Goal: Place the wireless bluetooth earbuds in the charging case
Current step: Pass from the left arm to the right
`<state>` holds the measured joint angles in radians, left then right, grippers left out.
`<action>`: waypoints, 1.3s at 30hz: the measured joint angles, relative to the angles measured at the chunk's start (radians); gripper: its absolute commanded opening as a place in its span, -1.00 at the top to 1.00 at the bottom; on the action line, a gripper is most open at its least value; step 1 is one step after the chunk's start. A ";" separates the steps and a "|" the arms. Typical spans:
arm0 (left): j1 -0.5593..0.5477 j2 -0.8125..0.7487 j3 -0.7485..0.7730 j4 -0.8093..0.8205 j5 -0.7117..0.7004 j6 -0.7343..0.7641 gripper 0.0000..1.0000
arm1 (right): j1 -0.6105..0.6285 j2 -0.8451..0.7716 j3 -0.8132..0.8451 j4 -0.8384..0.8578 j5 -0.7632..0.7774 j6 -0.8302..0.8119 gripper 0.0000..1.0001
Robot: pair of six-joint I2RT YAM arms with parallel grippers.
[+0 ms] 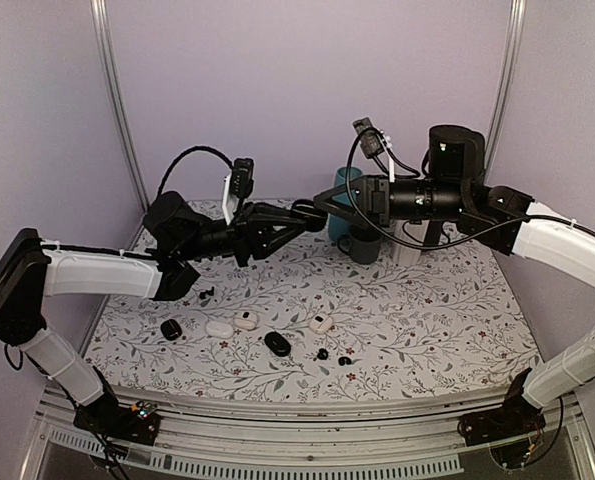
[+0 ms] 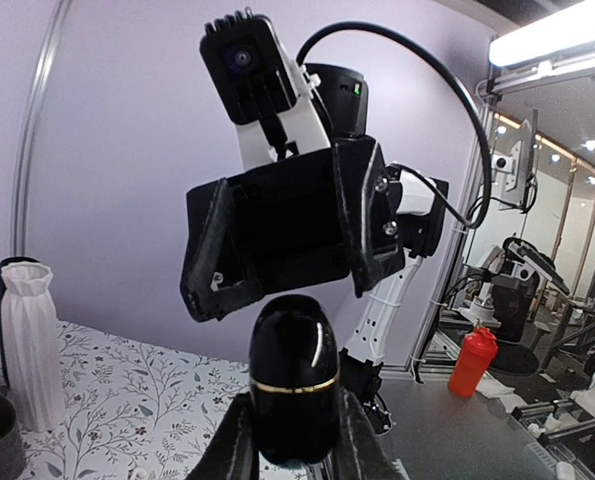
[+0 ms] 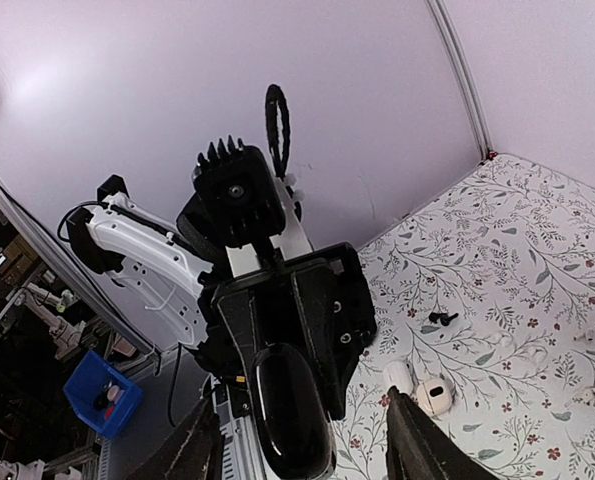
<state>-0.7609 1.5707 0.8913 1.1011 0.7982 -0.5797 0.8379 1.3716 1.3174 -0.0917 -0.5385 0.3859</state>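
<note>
Risk was a drop: my left pincer [image 2: 297,442] clamped the case [image 2: 295,375]; my right pincer [image 3: 309,442], jaws apart, could knock it loose.

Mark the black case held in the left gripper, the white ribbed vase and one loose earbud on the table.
black case [image 2: 295,425]: left wrist view, glossy body below the gold band.
white ribbed vase [image 2: 32,345]: left wrist view, middle of its body.
earbud [image 1: 322,354]: top external view, centre of the bud.
</note>
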 measured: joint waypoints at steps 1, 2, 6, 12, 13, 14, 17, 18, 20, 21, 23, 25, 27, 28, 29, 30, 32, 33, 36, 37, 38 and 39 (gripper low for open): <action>0.000 0.000 0.002 0.000 0.000 -0.004 1.00 | 0.000 0.000 -0.003 0.004 0.000 0.000 -0.10; 0.000 0.000 0.003 0.000 0.000 -0.009 1.00 | 0.000 0.000 -0.005 0.007 -0.002 0.000 -0.10; 0.005 0.000 0.009 0.000 0.001 -0.031 1.00 | 0.001 0.000 -0.029 0.037 -0.018 0.000 -0.05; 0.010 0.014 0.030 0.013 0.002 -0.087 1.00 | 0.003 0.006 -0.050 0.056 -0.036 -0.002 0.10; 0.010 0.019 0.031 0.018 0.003 -0.101 1.00 | 0.005 0.007 -0.051 0.059 -0.039 -0.002 0.12; 0.010 0.023 0.033 0.023 0.004 -0.113 1.00 | 0.006 0.007 -0.053 0.066 -0.040 -0.001 0.14; 0.011 0.034 0.036 0.028 0.006 -0.139 1.00 | 0.008 0.007 -0.059 0.085 -0.041 0.000 0.23; 0.011 0.037 0.037 0.031 0.006 -0.146 1.00 | 0.008 0.007 -0.061 0.091 -0.040 0.000 0.27; 0.011 0.038 0.038 0.035 0.009 -0.157 1.00 | 0.007 0.007 -0.065 0.100 -0.040 0.005 0.41; 0.011 0.038 0.038 0.039 0.011 -0.163 1.00 | 0.007 0.007 -0.067 0.103 -0.040 0.006 0.47; 0.011 0.038 0.041 0.046 0.018 -0.172 0.99 | 0.007 0.008 -0.068 0.108 -0.039 0.010 0.59; 0.011 0.038 0.044 0.048 0.020 -0.183 0.93 | 0.006 0.009 -0.068 0.114 -0.039 0.011 0.76; 0.013 0.038 0.048 0.047 0.023 -0.191 0.80 | 0.006 0.009 -0.068 0.119 -0.040 0.011 0.88; 0.014 0.038 0.051 0.045 0.024 -0.194 0.71 | 0.005 0.009 -0.068 0.122 -0.039 0.013 0.91; 0.014 0.038 0.054 0.044 0.024 -0.196 0.61 | 0.005 0.009 -0.069 0.126 -0.038 0.010 0.91; 0.014 0.038 0.055 0.043 0.024 -0.196 0.50 | 0.005 0.008 -0.070 0.130 -0.036 0.010 0.92; 0.014 0.038 0.056 0.036 0.023 -0.193 0.22 | 0.005 0.006 -0.077 0.138 -0.032 0.012 0.92; 0.014 0.038 0.056 0.027 0.021 -0.183 0.07 | 0.005 0.005 -0.083 0.141 -0.026 0.015 0.92; 0.015 0.025 0.055 -0.042 -0.009 -0.150 -0.22 | 0.006 -0.006 -0.124 0.150 -0.013 0.023 0.92; 0.015 0.014 0.053 -0.073 -0.023 -0.132 -0.26 | 0.006 -0.013 -0.146 0.153 -0.011 0.026 0.92; 0.015 -0.001 0.049 -0.108 -0.037 -0.119 -0.31 | 0.006 -0.020 -0.167 0.154 -0.005 0.030 0.92; 0.015 -0.016 0.044 -0.140 -0.052 -0.100 -0.58 | 0.005 -0.026 -0.183 0.154 0.002 0.034 0.92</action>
<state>-0.7456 1.5551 0.9352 0.9607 0.7464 -0.6792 0.8433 1.3460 1.1339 0.0624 -0.5365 0.4202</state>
